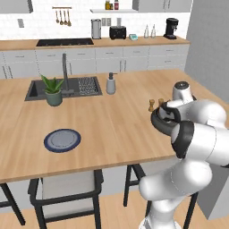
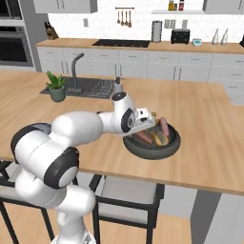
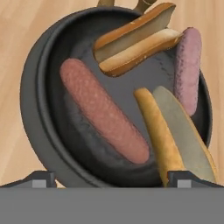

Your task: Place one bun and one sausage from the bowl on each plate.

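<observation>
The dark bowl point(image 3: 39, 109) lies right under my hand, near the counter's front edge point(image 2: 152, 143). In it are a reddish sausage point(image 3: 103, 116), a paler pink sausage point(image 3: 188, 70), a split bun point(image 3: 135, 39) and a second bun point(image 3: 175, 131). My gripper point(image 3: 113, 178) hangs open just above the bowl's near rim; one fingertip is over the rim and the other over the second bun, and it holds nothing. From the right base view the gripper point(image 2: 146, 125) sits over the bowl's left side. The blue-rimmed plate point(image 1: 62, 140) lies bare far to the left. The plain grey plate is out of view.
Two small brown wooden pieces point(image 1: 152, 105) stand just behind the bowl. A sink point(image 1: 62, 87), a potted plant point(image 1: 53, 91) and a soap dispenser point(image 1: 111, 84) sit further back on the island. Stools point(image 1: 67, 188) stand under the front edge.
</observation>
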